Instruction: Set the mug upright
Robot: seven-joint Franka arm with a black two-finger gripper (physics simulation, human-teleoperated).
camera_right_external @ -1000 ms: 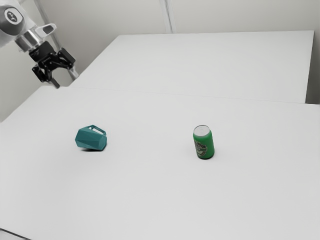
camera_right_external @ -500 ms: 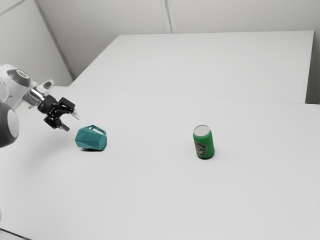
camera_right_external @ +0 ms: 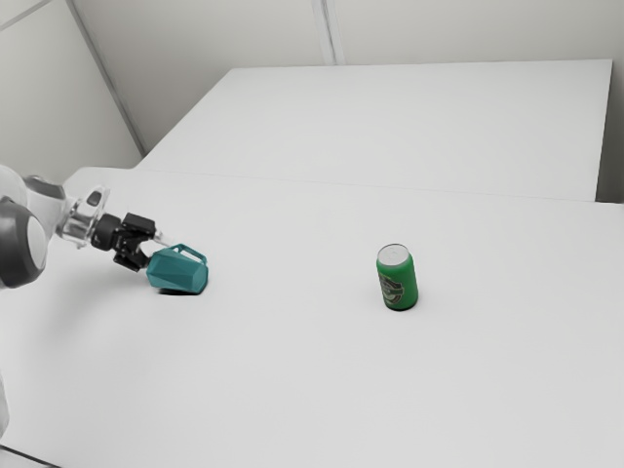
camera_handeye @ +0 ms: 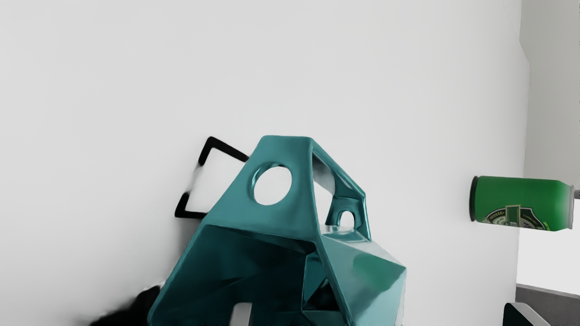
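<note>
The teal faceted mug point(camera_right_external: 178, 270) lies on its side on the white table, its handle point(camera_right_external: 192, 252) raised. Right at the mug's end on the exterior view's left is my black gripper point(camera_right_external: 160, 253), fingers spread; its lower fingertip is hard to make out there. In the wrist view the mug point(camera_handeye: 267, 219) has its dark mouth facing my hand. My gripper point(camera_handeye: 381, 314) is open: one fingertip point(camera_handeye: 241, 314) overlaps the mouth, the other point(camera_handeye: 521, 314) stands outside the mug, apart from it. Contact cannot be told.
A green can point(camera_right_external: 398, 279) stands upright on the table point(camera_right_external: 292, 380), well over to the exterior view's right of the mug; the can point(camera_handeye: 521, 203) is also in the wrist view. A wall rises behind the table's far edge.
My gripper has come down from above the table's far left corner in the exterior view to the mug's left end, and levelled out. The mug and can have not moved.
</note>
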